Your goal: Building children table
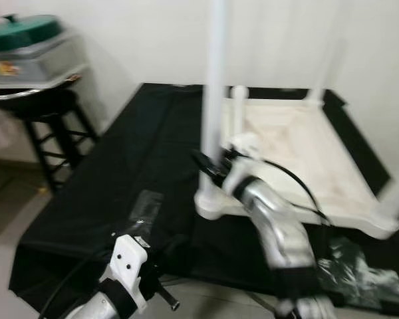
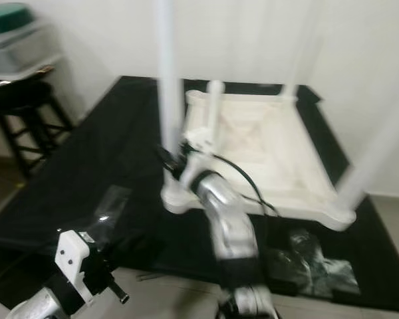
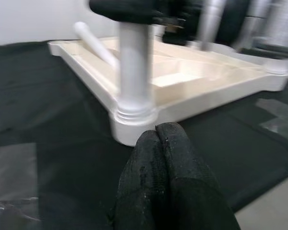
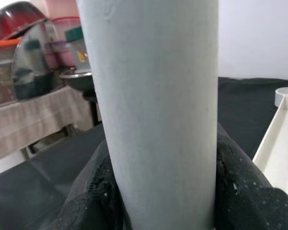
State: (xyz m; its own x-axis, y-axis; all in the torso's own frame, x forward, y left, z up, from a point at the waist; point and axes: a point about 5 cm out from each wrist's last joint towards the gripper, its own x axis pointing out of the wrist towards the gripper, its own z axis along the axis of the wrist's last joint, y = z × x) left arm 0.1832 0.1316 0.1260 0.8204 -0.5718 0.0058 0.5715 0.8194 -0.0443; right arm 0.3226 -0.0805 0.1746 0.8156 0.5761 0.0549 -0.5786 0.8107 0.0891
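Observation:
A white children's table top (image 1: 299,153) lies upside down on a black cloth (image 1: 120,173). White legs stand up from its corners. My right gripper (image 1: 209,166) is shut on the near-left leg (image 1: 214,80), a little above its socket. In the right wrist view the black fingers (image 4: 235,187) wrap that leg (image 4: 149,96) on both sides. A shorter leg (image 1: 238,109) leans at the far-left corner. My left gripper (image 3: 158,132) is held low in front of the near-left corner, apart from it, shut with nothing in it.
A black stool (image 1: 50,126) at the left carries a metal bowl and a green-lidded container (image 1: 26,46). Clear plastic wrap (image 1: 143,209) lies on the cloth, and more wrap (image 1: 359,269) lies near the right front. A white wall runs behind the table.

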